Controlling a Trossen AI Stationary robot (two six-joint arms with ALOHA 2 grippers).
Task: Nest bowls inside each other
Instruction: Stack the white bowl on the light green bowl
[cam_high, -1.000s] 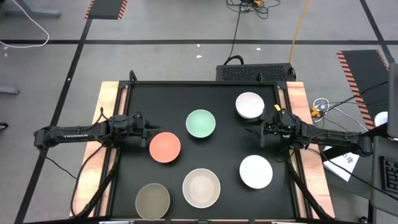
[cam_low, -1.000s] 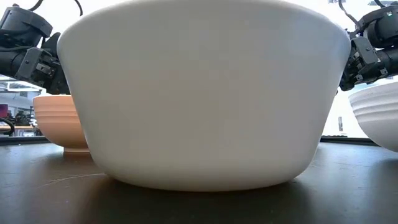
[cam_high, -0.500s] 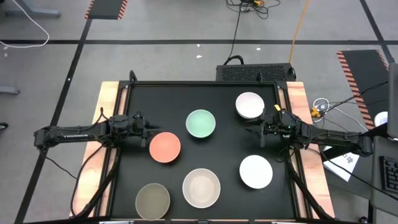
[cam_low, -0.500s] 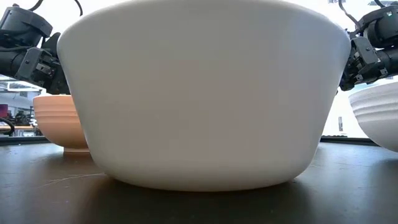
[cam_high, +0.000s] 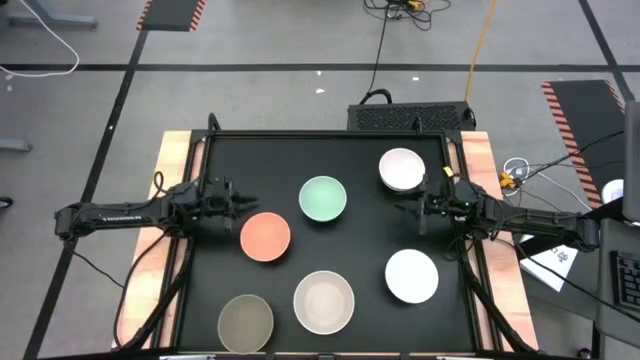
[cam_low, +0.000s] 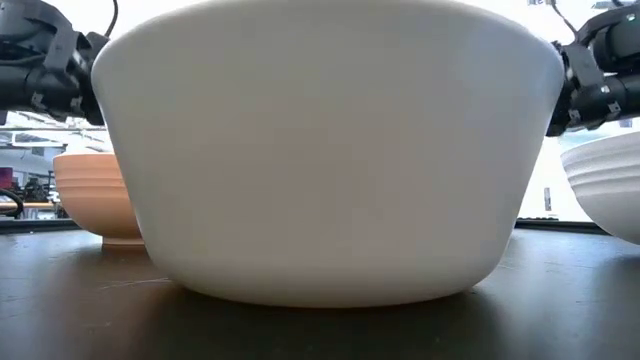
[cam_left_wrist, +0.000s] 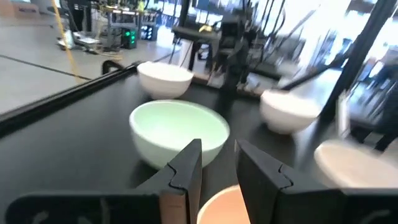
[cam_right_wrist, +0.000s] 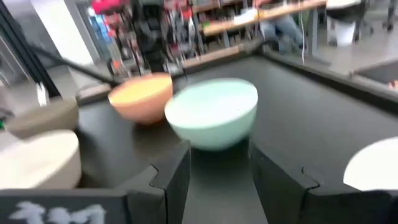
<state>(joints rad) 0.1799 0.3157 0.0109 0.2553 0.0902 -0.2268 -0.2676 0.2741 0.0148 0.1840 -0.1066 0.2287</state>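
Six bowls stand apart on their bases on the black table: a white bowl (cam_high: 401, 169) at the far right, a mint green bowl (cam_high: 323, 198), a salmon pink bowl (cam_high: 265, 236), a second white bowl (cam_high: 412, 276), a cream bowl (cam_high: 323, 301) and an olive-grey bowl (cam_high: 246, 322). My left gripper (cam_high: 245, 203) hovers open just left of the salmon bowl's far rim and points at the mint bowl (cam_left_wrist: 179, 130). My right gripper (cam_high: 402, 210) is open between the two white bowls and also faces the mint bowl (cam_right_wrist: 214, 112).
Wooden strips (cam_high: 173, 170) border the black mat left and right. The cream bowl (cam_low: 330, 150) fills the low view, with the salmon bowl (cam_low: 95, 195) and a white bowl (cam_low: 605, 185) behind it. Bare mat lies between the mint bowl and the near white bowl.
Both grippers have risen above the table, the left one more than the right, as the low view shows. No bowl has moved.
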